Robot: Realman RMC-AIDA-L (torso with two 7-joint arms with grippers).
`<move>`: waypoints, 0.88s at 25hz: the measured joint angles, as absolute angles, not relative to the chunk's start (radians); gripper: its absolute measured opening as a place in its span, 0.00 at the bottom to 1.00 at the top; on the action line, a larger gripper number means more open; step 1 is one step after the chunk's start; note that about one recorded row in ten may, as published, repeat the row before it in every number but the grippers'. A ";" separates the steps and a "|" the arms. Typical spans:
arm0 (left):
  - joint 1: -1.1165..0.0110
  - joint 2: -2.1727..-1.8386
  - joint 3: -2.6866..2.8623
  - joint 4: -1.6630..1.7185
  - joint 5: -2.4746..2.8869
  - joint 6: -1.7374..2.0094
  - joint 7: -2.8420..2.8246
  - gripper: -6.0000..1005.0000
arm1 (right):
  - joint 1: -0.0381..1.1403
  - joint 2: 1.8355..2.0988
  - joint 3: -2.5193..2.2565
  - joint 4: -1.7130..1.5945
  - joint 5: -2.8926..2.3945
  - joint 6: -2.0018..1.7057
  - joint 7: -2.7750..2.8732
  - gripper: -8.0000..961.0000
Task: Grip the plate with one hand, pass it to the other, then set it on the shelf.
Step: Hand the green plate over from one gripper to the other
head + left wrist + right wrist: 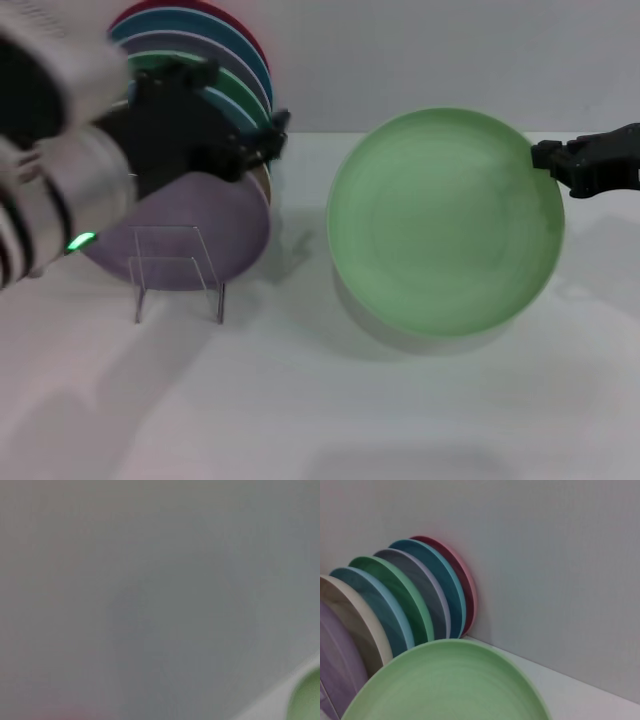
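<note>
The pale mint-green plate [445, 220] hangs tilted above the table at centre right, its shadow under it. My right gripper [545, 160], slim and black, is shut on the plate's right rim. The plate fills the near part of the right wrist view [450, 685], and a sliver shows in the left wrist view [306, 700]. My left gripper [268, 138], black on the thick white-and-silver arm with a green light, hovers open and empty at upper left, well apart from the plate. The metal wire shelf [180, 268] stands below it.
A lilac plate [215, 225] leans upright behind the shelf. A row of coloured plates [235, 60] stands against the back wall, also shown in the right wrist view [410, 595]. The white table [320, 400] stretches to the front.
</note>
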State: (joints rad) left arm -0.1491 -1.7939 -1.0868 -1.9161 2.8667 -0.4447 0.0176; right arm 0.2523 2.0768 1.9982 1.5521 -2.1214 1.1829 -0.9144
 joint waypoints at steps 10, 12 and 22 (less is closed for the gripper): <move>-0.208 -2.052 -1.352 -1.979 2.534 -0.859 0.548 0.79 | 0.217 2.080 1.995 1.553 -2.087 1.183 -0.992 0.02; -0.223 -2.053 -1.374 -1.951 2.501 -0.872 0.561 0.79 | 0.203 2.081 1.994 1.553 -2.061 1.183 -1.032 0.02; -0.304 -2.065 -1.353 -1.791 2.474 -0.872 0.586 0.79 | 0.196 2.082 1.986 1.554 -2.027 1.182 -1.057 0.02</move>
